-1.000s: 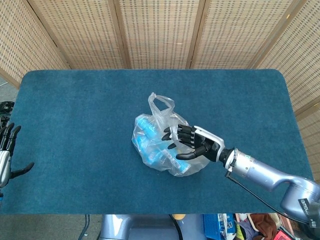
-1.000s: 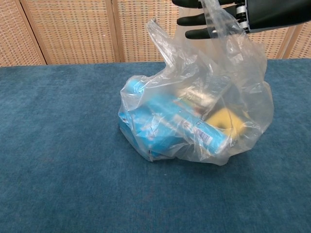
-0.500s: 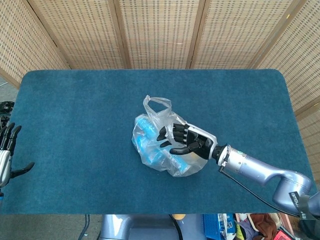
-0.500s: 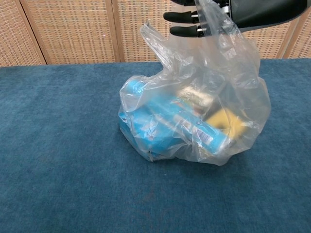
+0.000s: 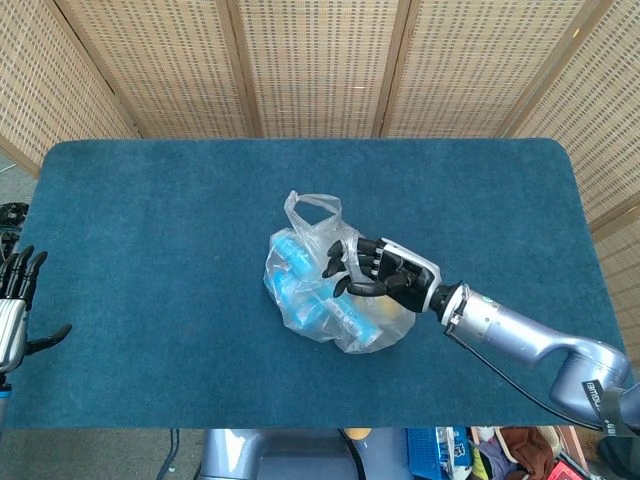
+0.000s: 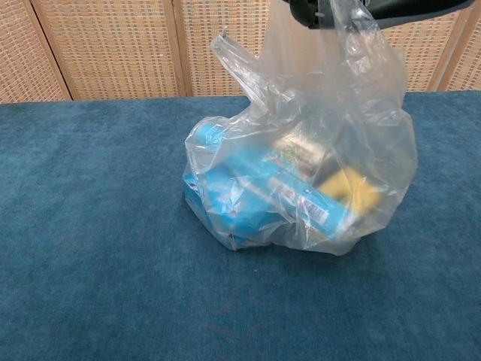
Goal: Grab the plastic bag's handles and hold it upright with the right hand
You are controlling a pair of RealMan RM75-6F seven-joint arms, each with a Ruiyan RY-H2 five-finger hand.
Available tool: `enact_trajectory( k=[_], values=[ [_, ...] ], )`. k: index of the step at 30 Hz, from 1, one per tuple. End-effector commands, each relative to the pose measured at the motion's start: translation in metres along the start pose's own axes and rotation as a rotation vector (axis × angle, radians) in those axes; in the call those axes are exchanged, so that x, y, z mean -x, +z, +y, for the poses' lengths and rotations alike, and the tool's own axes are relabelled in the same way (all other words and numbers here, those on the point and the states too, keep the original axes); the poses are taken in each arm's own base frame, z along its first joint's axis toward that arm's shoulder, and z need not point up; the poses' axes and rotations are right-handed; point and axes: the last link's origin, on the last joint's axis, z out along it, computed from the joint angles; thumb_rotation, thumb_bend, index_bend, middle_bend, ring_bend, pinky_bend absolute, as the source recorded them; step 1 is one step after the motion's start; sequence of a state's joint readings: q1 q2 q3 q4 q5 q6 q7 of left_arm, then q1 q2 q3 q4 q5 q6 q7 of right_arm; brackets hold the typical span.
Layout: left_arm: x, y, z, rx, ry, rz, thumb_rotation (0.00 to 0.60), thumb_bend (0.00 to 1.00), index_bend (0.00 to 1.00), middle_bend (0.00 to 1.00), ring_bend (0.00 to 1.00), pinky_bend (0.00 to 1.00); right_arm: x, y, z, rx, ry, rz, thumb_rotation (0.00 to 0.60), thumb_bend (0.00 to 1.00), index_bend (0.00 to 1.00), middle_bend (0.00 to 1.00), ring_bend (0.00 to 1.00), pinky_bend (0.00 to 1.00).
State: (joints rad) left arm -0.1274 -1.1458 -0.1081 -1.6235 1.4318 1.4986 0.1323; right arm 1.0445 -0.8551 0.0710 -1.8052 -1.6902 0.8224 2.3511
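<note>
Woven wicker screen panels (image 5: 320,60) (wood-framed) behind blue-carpeted table (image 5: 150,220).

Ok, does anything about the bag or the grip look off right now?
Only one handle looks caught: the right hand grips one side of the clear plastic bag, while the other handle loop hangs free toward the far side. Nothing has spilled onto the blue tabletop.

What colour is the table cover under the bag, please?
Dark teal blue; the table cover shows best in the head view, under the bag.
</note>
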Motion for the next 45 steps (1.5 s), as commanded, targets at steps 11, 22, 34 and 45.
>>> enact_trajectory(
  k=[11, 22, 34, 45],
  values=[
    [0.005, 0.003, 0.000, -0.005, 0.011, -0.015, 0.600, 0.09, 0.00, 0.00, 0.00, 0.00, -0.005, 0.001, -0.003, -0.042, 0.137, -0.043, 0.600, 0.00, 0.35, 0.48, 0.40, 0.50],
    [0.000, 0.040, 0.013, 0.070, 0.019, 0.038, 0.600, 0.10, 0.00, 0.00, 0.00, 0.02, -0.013, 0.001, 0.000, -0.004, 0.072, -0.004, 0.600, 0.00, 0.36, 0.58, 0.49, 0.50],
    [0.007, 0.140, 0.076, 0.465, -0.053, 0.262, 0.600, 0.10, 0.00, 0.00, 0.00, 0.08, -0.019, -0.011, -0.003, 0.014, 0.025, 0.035, 0.600, 0.00, 0.36, 0.58, 0.47, 0.50],
    [0.022, 0.185, 0.146, 0.606, -0.051, 0.255, 0.600, 0.11, 0.02, 0.00, 0.00, 0.10, -0.022, -0.015, -0.006, 0.012, 0.020, 0.042, 0.600, 0.00, 0.37, 0.58, 0.47, 0.50]
  ],
)
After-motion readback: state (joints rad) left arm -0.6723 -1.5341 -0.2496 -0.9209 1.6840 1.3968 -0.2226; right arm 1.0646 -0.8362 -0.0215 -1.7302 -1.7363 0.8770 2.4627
